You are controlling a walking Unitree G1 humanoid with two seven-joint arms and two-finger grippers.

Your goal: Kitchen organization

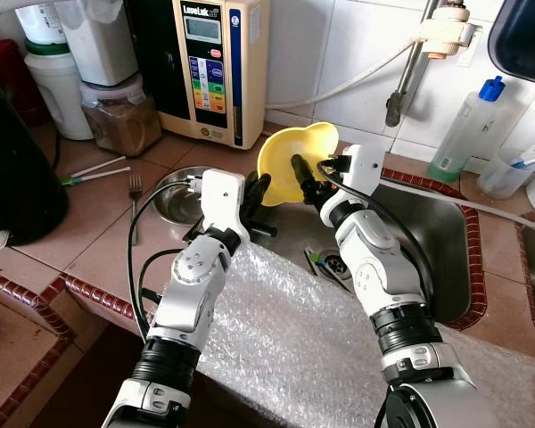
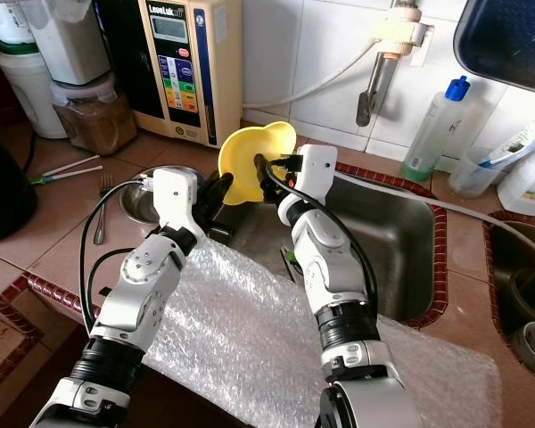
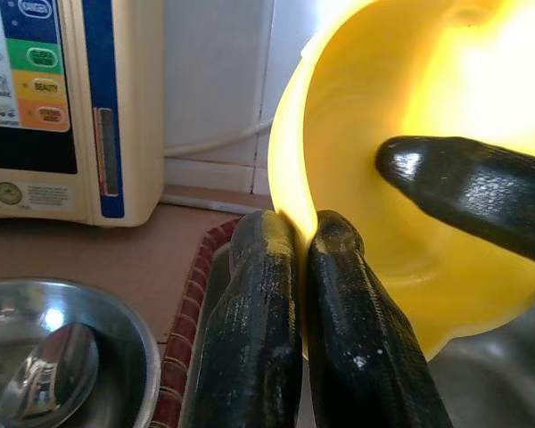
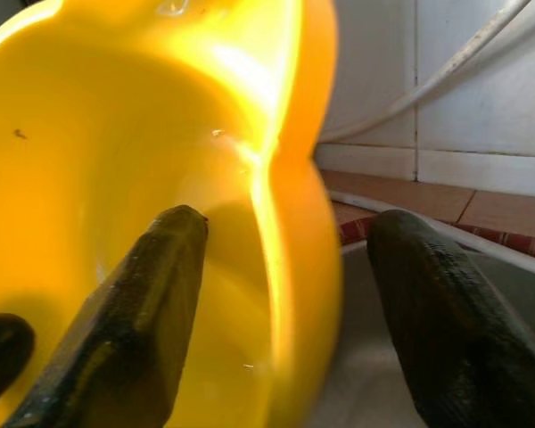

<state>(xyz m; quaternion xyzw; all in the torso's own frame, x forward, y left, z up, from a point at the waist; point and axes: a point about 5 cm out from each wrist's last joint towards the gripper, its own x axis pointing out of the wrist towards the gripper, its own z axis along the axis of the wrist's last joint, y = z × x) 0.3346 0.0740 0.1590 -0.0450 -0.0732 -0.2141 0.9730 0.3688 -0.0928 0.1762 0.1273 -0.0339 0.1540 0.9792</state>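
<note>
The yellow bowl is up in the air, tipped on its side, over the far left corner of the sink. The right gripper is spread wide over the bowl's edge, one finger inside and one outside. The left gripper pinches the bowl's near edge with its fingers squeezed together. To do this well, one gripper should hold tight before the other lets go, so the bowl does not drop.

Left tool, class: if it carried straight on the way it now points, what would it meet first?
The left tool is already at the rim of the yellow bowl, so it would likely push into that bowl's wall at once; contact isn't certain.
</note>
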